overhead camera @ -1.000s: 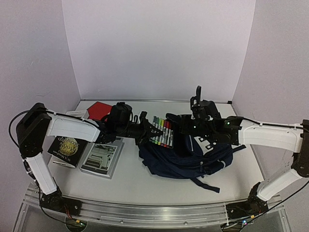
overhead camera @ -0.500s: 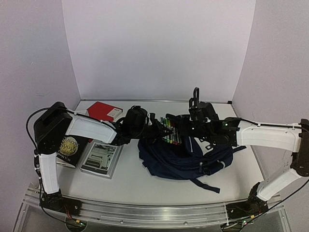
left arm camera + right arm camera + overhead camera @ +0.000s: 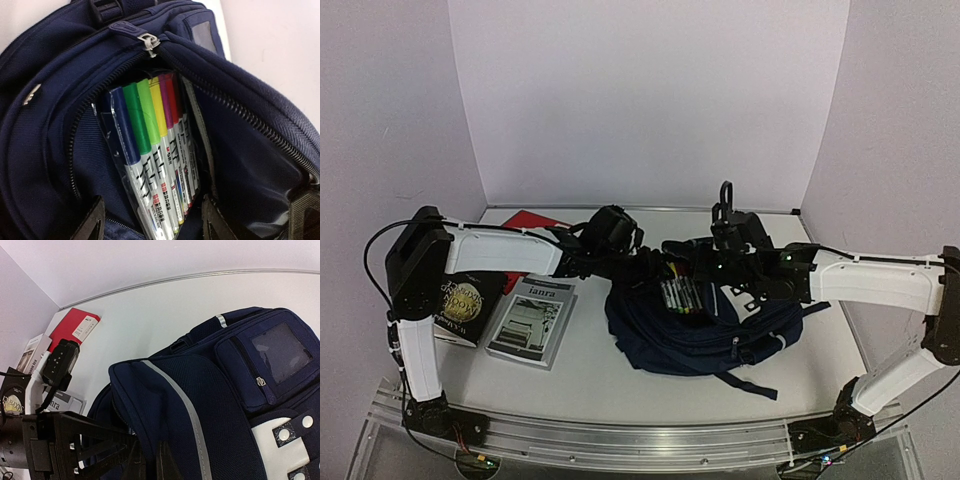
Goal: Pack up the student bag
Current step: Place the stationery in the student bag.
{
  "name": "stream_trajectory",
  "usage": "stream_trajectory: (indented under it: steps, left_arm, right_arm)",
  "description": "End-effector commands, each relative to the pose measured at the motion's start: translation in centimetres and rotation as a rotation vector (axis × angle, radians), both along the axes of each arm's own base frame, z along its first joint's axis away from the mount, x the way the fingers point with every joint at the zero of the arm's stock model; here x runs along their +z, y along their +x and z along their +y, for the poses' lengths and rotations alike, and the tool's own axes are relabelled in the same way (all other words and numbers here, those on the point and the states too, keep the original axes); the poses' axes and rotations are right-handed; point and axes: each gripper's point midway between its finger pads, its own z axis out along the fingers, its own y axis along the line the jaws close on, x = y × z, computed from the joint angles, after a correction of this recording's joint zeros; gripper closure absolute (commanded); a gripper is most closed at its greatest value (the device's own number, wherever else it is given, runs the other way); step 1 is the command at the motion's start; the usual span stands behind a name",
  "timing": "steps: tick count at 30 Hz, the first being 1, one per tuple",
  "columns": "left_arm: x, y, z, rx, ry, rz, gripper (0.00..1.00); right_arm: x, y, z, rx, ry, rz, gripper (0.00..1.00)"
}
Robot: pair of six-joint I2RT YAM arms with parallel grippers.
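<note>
The scene is lit brightly and evenly from above; only faint, soft shadows are cast on the bench. Detail is lost in the bag's dark folds. Mild blur and bent edges are seen in the wrist views.

On the white table lies a grey-white paperback booklet. A black, gold-embossed book sits just left of it, a flat red book behind it, and a clear-sleeved set of coloured markers to its right.

Left arm and right arm: white shells are joined by black joints. A thin black cable is looped at the left shoulder. Small coloured lights are lit at the arm bases.
</note>
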Motion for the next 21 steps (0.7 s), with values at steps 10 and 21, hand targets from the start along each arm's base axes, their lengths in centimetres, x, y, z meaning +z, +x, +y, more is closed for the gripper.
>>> stream_trajectory:
  steps: [10, 21]
  left_arm:
    - [1.1, -0.8, -1.6, -0.090, 0.048, -0.071, 0.61]
    - [2.7, -0.6, -5.6, -0.175, -0.101, -0.129, 0.72]
  right_arm:
    - [5.6, 1.5, 1.5, -0.028, 0.140, -0.134, 1.00]
    - [4.8, 1.5, 1.5, -0.025, 0.130, -0.118, 1.00]
